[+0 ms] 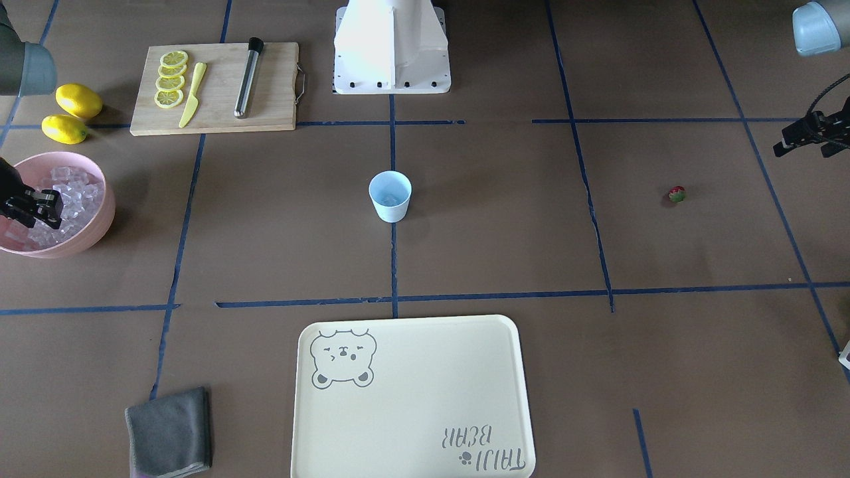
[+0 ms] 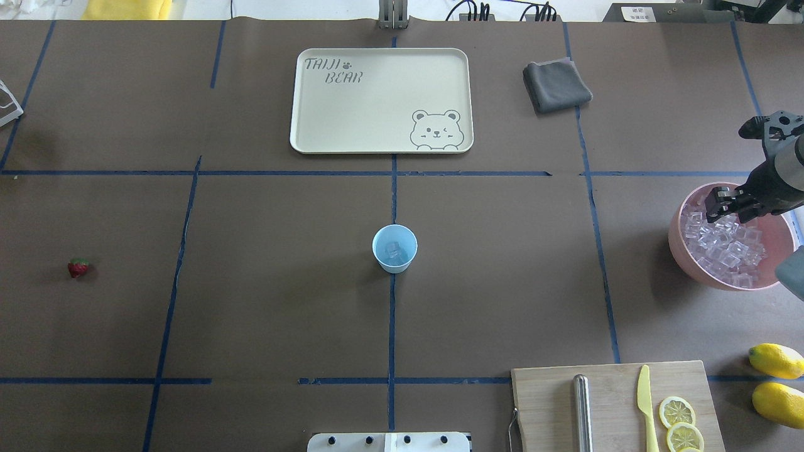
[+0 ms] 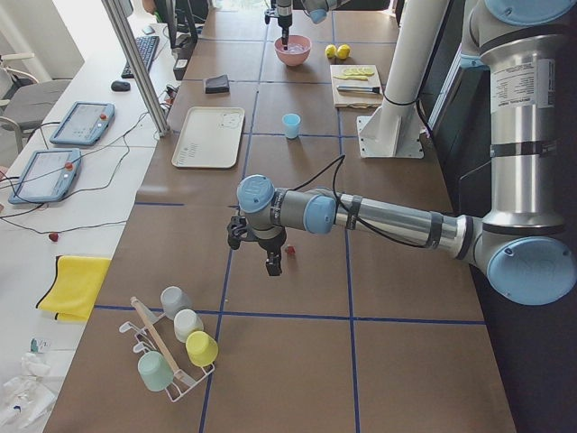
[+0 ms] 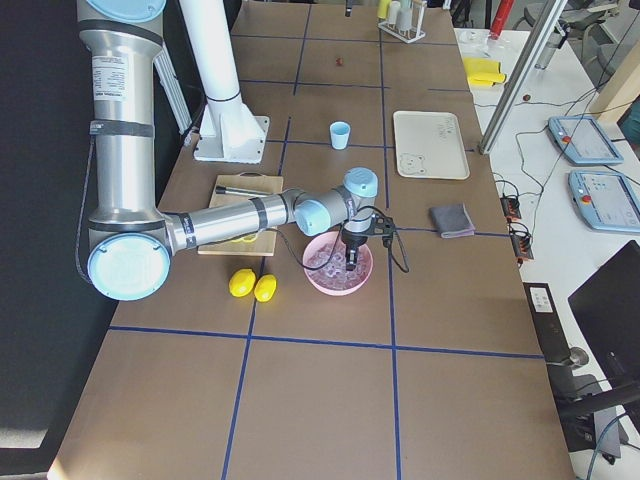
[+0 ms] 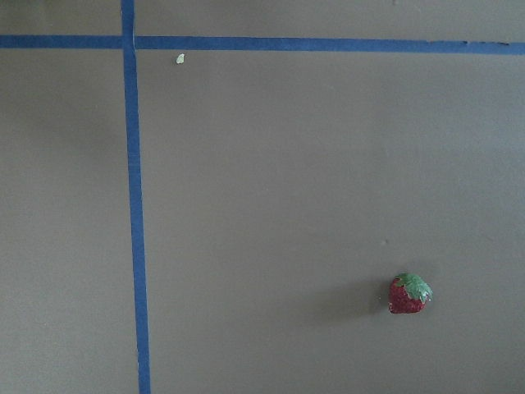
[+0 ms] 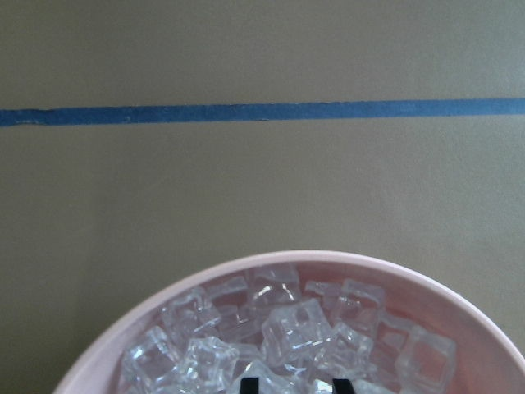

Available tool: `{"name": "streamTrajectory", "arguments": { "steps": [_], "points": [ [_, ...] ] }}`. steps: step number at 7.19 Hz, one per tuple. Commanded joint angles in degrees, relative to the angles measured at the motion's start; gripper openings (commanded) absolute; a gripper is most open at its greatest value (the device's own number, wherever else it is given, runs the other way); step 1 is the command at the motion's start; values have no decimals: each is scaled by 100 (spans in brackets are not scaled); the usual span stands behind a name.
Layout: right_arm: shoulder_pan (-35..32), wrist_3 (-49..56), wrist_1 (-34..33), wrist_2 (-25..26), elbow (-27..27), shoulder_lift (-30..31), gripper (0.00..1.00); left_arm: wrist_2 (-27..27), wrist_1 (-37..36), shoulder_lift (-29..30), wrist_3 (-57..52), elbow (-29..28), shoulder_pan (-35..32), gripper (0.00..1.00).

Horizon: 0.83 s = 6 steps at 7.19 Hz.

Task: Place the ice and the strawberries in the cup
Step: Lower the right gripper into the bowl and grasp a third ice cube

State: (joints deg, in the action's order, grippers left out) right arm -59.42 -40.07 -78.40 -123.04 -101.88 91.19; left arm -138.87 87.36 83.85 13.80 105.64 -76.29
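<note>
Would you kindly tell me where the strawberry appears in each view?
Front-facing: strawberry, right of centre.
Overhead: strawberry, far left.
Exterior left: strawberry, centre.
Exterior right: strawberry, top, tiny.
Left wrist: strawberry, lower right.
Right wrist: not in it.
Landmark: the cup, mid-table in all four exterior views.

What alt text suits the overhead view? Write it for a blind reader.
A small pale blue plastic cup holding clear ice cubes stands mid-table, while the robot's right hand hovers over a large pink bowl of more ice at the right edge. A tiny red strawberry lies far left.
</note>
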Motion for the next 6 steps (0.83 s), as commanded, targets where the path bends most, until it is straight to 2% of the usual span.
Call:
{"name": "streamTrajectory", "arguments": {
  "steps": [1, 3, 4, 6],
  "points": [
    [-8, -1, 0, -10, -50, 4, 2, 0, 0, 0, 0, 0, 0, 100],
    [-26, -1, -26, -18, -208, 48, 0, 0, 0, 0, 0, 0, 0, 100],
    [-96, -1, -105, -27, -470, 118, 0, 0, 0, 0, 0, 0, 0, 100],
    [-210, -1, -1023, -27, -1347, 5, 0, -9, 0, 0, 0, 0, 0, 100]
  ]
}}
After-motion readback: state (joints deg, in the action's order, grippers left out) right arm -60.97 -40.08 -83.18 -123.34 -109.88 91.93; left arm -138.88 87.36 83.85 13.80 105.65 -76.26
